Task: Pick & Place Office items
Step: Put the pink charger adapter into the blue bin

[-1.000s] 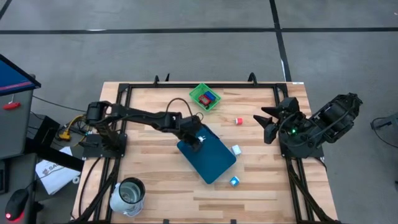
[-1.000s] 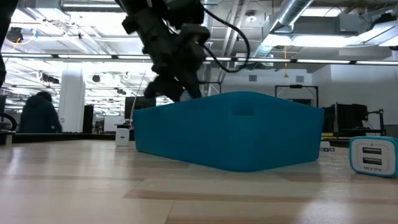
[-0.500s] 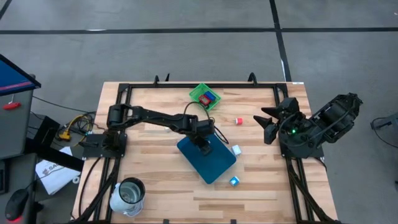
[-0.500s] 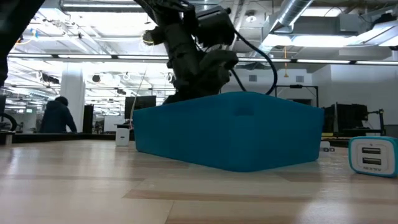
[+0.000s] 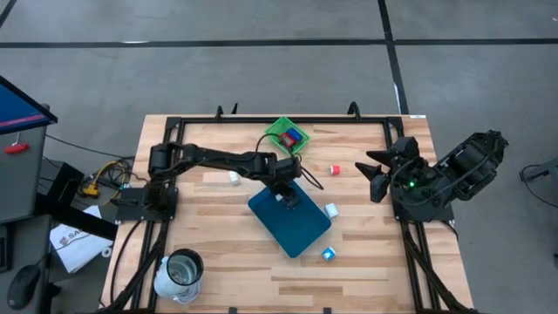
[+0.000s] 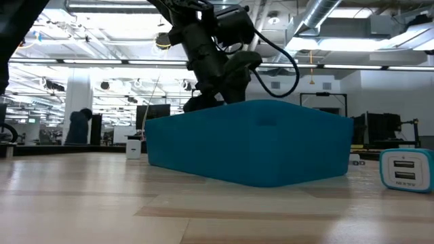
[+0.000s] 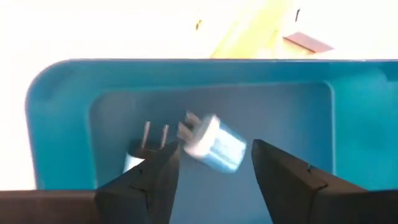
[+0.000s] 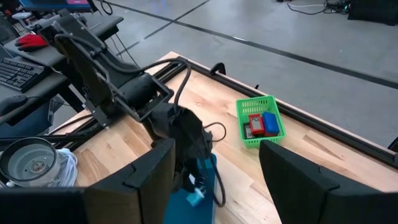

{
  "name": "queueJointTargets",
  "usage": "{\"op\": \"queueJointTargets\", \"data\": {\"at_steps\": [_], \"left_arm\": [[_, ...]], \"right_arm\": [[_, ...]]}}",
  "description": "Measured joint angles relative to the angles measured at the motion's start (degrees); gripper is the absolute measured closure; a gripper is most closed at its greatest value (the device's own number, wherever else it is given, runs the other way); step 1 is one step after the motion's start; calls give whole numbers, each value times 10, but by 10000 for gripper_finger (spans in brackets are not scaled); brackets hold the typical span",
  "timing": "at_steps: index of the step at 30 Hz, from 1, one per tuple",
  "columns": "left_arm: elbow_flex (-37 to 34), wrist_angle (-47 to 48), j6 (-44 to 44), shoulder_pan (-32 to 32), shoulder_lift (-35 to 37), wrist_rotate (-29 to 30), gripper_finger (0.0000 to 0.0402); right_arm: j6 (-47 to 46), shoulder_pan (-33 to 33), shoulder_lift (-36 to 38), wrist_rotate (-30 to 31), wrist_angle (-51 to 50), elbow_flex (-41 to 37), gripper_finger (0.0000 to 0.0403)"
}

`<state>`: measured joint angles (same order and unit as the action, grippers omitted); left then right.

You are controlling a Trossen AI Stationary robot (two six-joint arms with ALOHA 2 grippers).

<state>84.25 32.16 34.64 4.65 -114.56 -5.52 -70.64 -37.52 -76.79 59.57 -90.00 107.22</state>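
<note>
At the centre of the high view, the left gripper point(image 5: 287, 195) hangs over the teal bin point(image 5: 301, 231), fingers spread wide and empty. Between them sits a white-and-blue charger block point(image 7: 214, 144) with metal prongs (blurred, so its tilt is unclear); another point(image 7: 144, 149) is beside it. The right gripper point(image 5: 373, 174) waits at right, wide.

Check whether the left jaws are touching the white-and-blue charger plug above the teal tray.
Apart. The left wrist view shows the charger plug between the open left gripper jaws with teal tray floor visible on both sides.
</note>
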Motion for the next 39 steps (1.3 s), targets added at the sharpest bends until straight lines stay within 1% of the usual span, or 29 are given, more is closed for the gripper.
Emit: {"op": "queueJointTargets", "data": {"at_steps": [9,11,14,17,20,22,26,29,32,34,36,39], "left_arm": [[0,-7,-32,0,23,-10,237],[0,-14,-48,-3,37,-11,241],[1,-49,-93,-8,59,-12,241],[0,-89,-174,-16,75,-13,232],[1,-139,-279,-27,91,11,219],[1,-172,-317,-29,91,26,205],[0,-210,-328,-15,85,28,173],[0,-173,-328,0,92,33,153],[-1,-115,-326,21,120,52,147],[-15,-102,-329,37,150,54,149],[-41,-86,-343,50,188,58,153],[-84,-82,-372,57,252,77,159]], "right_arm": [[1,0,0,-9,0,0,178],[1,0,0,-10,0,0,178],[1,0,0,-11,0,0,178],[1,-1,0,-13,0,0,178],[-2,-11,0,-13,0,0,178],[-9,-19,0,-12,0,0,178],[-18,-30,0,-13,0,0,178],[-23,-34,-1,-20,0,-8,178],[-24,-19,6,-61,0,-48,178],[-8,5,21,-100,1,-89,178],[26,40,40,-152,0,-140,178],[104,98,76,-229,0,-226,178]]}}
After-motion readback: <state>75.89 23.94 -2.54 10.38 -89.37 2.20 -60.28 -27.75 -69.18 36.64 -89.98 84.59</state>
